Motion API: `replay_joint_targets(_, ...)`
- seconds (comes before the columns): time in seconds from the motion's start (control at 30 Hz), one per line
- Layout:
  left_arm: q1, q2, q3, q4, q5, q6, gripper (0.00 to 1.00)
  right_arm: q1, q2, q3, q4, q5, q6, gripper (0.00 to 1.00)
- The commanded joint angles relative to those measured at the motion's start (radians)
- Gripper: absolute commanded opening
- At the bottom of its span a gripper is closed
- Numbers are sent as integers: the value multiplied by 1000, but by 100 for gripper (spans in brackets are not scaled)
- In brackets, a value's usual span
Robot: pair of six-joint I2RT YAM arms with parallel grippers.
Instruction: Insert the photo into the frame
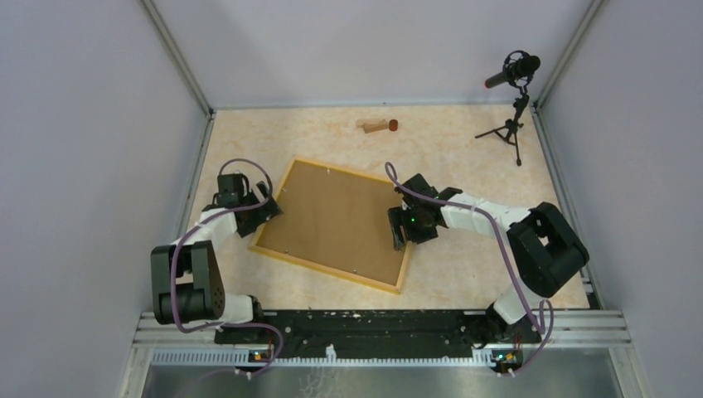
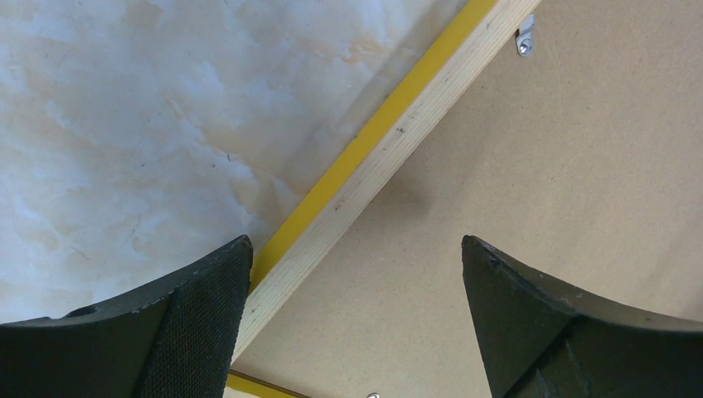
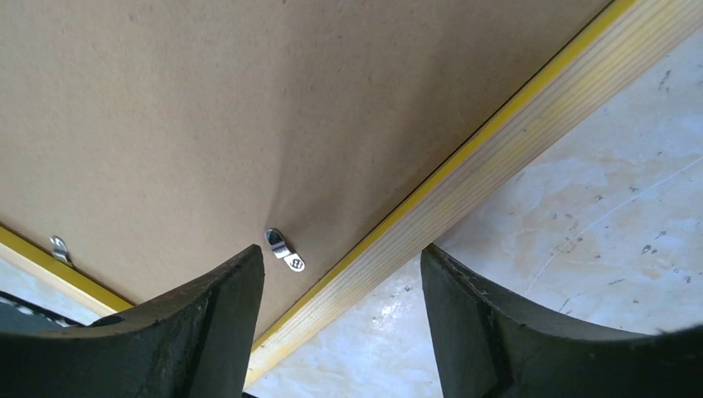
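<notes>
Both spread, my left hand (image 2: pixel 355 240) at 9 o'clock and right hand (image 3: pixel 341 249) at 3 straddle the rails of the back-up frame (image 1: pixel 327 268) on the desk (image 1: pixel 464 166) to steady it; photo perhaps hidden beneath the backing board (image 1: pixel 332 220).

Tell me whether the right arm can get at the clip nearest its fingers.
Probably yes: the right gripper hangs open over the rail of the frame, and the clip lies bare on the backing board beside one finger, nothing covering it.
</notes>
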Motion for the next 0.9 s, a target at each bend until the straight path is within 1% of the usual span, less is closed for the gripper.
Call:
replay_joint_targets(0.0,7,-24,-8,-20,13,10,98,18,-45,15,-40,19,-103,67)
replay_joint_targets(0.17,9,-15,-11,-14,39,5,98,21,-45,10,-30,46,-115,65)
replay_joint_targets(0.33,10,-17,-16,-10,56,-2,98,49,-9,36,-20,64,-97,68)
replay_joint_targets(0.5,9,-25,-20,-9,57,-3,98,75,30,58,-18,72,-78,69)
replay_joint_targets(0.6,9,-26,-21,-9,58,-4,98,84,47,62,-32,119,-49,68)
replay_joint_targets(0.67,9,-29,-22,-7,60,-6,98,84,52,59,-35,139,-19,65)
replay_joint_targets(0.7,10,-30,-24,-7,61,-6,98,83,54,58,-35,143,4,60)
replay_joint_targets(0.8,10,-32,-24,-9,62,-9,98,84,54,52,-48,169,69,52)
replay_joint_targets(0.83,10,-35,-26,-9,63,-11,98,84,54,53,-55,176,92,49)
replay_joint_targets(0.87,10,-36,-26,-10,65,-13,98,84,53,53,-60,175,114,43)
